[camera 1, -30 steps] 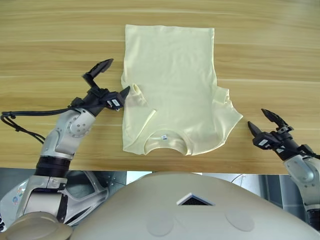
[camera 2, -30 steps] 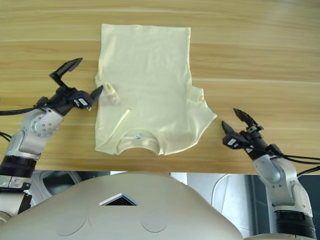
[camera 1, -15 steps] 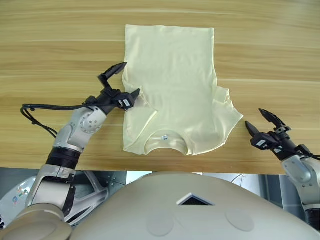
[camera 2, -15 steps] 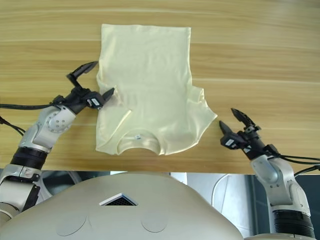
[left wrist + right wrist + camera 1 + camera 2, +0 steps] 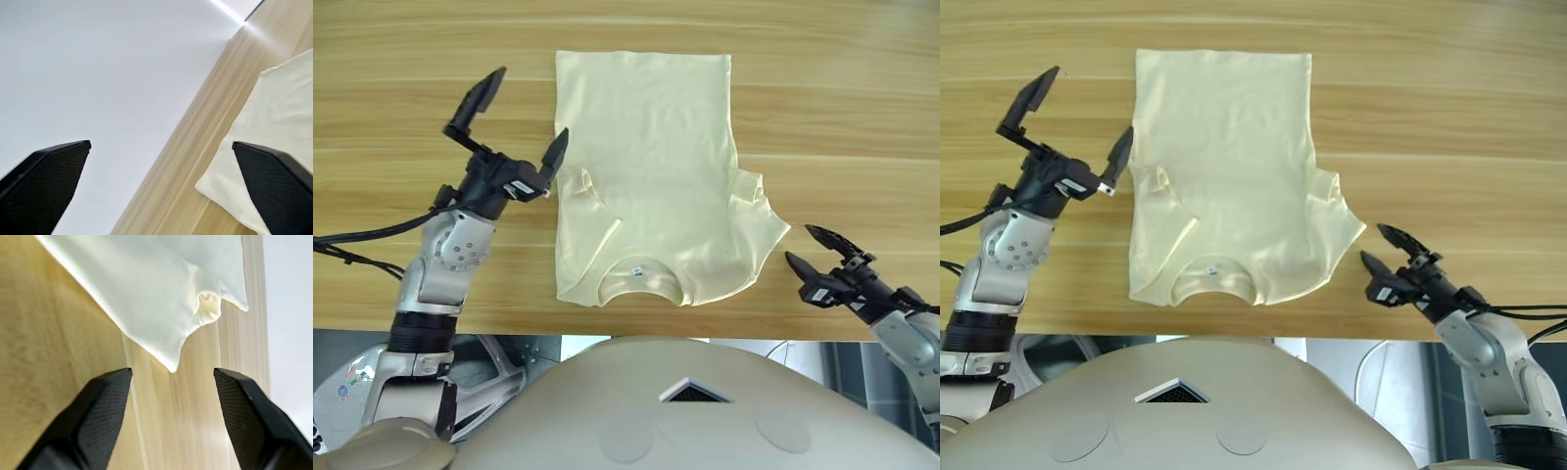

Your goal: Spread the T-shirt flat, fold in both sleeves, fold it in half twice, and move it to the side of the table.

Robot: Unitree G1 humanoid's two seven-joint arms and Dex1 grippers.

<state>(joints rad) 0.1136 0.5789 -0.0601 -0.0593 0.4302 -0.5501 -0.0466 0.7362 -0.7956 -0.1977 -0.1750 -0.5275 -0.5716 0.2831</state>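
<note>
A pale yellow T-shirt [image 5: 651,166] lies on the wooden table [image 5: 411,98], collar toward me, hem at the far side. Its left sleeve is folded in over the body; the right sleeve [image 5: 764,220] sticks out, bunched near the armpit. My left gripper [image 5: 524,117] is open, raised just left of the shirt's left edge, holding nothing. My right gripper [image 5: 818,253] is open, low near the table's front edge, a little right of the right sleeve's tip [image 5: 172,366]. In the left wrist view a corner of the shirt [image 5: 274,161] lies beyond the fingers.
Bare wood stretches left, right and beyond the shirt. The table's front edge [image 5: 509,331] runs just below the collar. A black cable [image 5: 362,240] trails from the left arm.
My left gripper has let go of the left sleeve, lifted up and away to the left, and opened wide. The right gripper has moved slightly nearer.
</note>
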